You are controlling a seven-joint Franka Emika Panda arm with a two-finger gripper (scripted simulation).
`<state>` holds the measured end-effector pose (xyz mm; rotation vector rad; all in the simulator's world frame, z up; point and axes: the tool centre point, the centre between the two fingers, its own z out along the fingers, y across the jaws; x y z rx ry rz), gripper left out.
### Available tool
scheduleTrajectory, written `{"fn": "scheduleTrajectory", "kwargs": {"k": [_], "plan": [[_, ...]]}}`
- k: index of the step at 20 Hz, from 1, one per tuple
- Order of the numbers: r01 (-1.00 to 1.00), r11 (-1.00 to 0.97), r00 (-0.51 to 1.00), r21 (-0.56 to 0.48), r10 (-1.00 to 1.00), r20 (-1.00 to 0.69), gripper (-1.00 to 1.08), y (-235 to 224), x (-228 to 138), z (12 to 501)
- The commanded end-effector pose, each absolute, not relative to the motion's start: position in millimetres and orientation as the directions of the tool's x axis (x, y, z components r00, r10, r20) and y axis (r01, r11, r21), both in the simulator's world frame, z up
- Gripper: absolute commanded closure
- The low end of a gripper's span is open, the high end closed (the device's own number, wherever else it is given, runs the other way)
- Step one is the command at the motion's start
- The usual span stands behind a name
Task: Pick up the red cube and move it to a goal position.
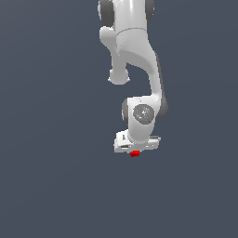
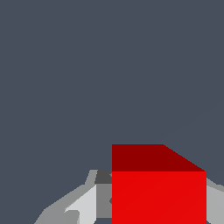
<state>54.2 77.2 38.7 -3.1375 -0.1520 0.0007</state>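
Seemingly, in the exterior view, the red cube sits tucked right under the white gripper, only a sliver of it showing; a weak pinch there could let it slip during the carry. No goal marker shows. The surface is plain dark slate, with nothing else on it.

From the wrist view, the cube fills the space between the grey fingers, which look clenched on its sides, though actual contact is hard to confirm. An off-centre hold could twist it loose.
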Motion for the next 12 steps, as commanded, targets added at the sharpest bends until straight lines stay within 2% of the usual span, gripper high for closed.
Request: {"fn": "scheduleTrajectory", "kwargs": {"k": [1, 12], "plan": [[0.097, -0.995, 0.995, 0.0, 0.097, 0.0, 1.08, 75, 66, 43], [0.097, -0.995, 0.995, 0.0, 0.097, 0.0, 1.08, 69, 92, 52]]}}
